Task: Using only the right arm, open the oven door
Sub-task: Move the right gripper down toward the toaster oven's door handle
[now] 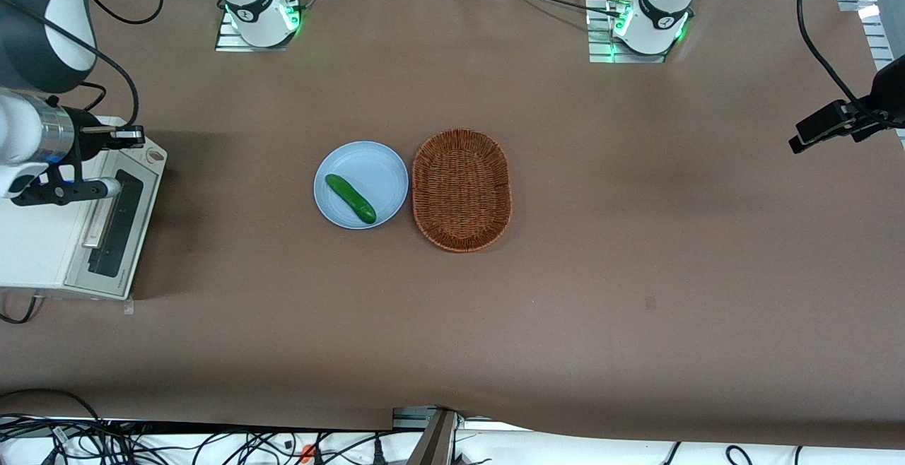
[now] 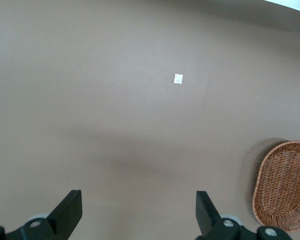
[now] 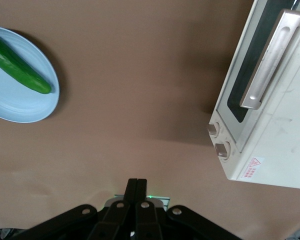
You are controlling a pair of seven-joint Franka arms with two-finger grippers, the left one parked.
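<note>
The cream-white toaster oven (image 1: pixel 35 239) stands at the working arm's end of the table. Its oven door (image 1: pixel 119 219) is closed, with a dark glass window (image 3: pixel 233 106) and a silver bar handle (image 3: pixel 272 57) across it. Two knobs (image 3: pixel 217 140) sit beside the door. The right arm (image 1: pixel 32 140) hangs over the oven. Its black gripper (image 1: pixel 134 136) is shut with nothing in it, above the oven's knob end and farther from the front camera than the handle (image 1: pixel 97 219). In the right wrist view the gripper (image 3: pixel 137 183) shows its fingers pressed together, apart from the door.
A light blue plate (image 1: pixel 382 168) holding a green cucumber (image 1: pixel 350 198) lies mid-table, with an oval wicker basket (image 1: pixel 461 189) beside it. The plate (image 3: pixel 20 107) and cucumber (image 3: pixel 20 65) also show in the right wrist view. The basket (image 2: pixel 285 185) shows in the left wrist view.
</note>
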